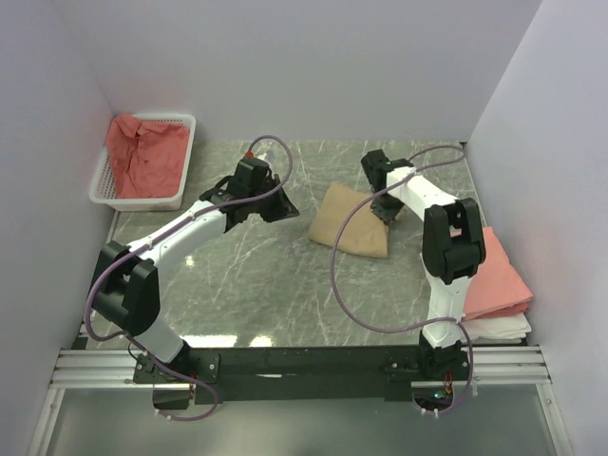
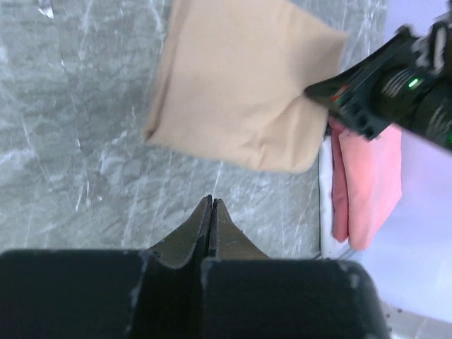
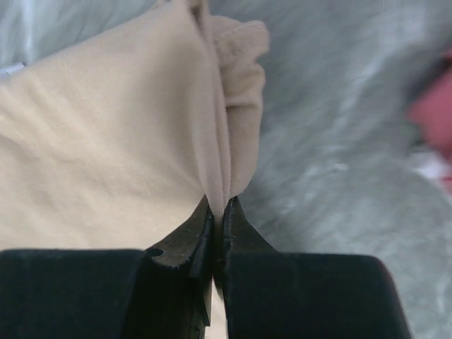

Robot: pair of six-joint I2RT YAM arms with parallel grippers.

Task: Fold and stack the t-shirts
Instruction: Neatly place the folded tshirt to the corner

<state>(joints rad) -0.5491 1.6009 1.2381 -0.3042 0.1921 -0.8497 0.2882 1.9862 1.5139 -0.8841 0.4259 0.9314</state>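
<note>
T-shirts lie in three spots. At 10 o'clock in the top view, crumpled red t-shirts (image 1: 142, 157) fill the white basket (image 1: 142, 201). Next, the left gripper (image 1: 283, 209) hovers over the table (image 1: 237, 285), jaws pressed together on nothing, with the tan t-shirt (image 1: 350, 223) at its 3 o'clock. The right gripper (image 1: 385, 214) pinches that folded shirt's right edge. The folded stack (image 1: 499, 275) sits at 4 o'clock from the pinch, so the carry likely suits the nearer right arm.
</note>
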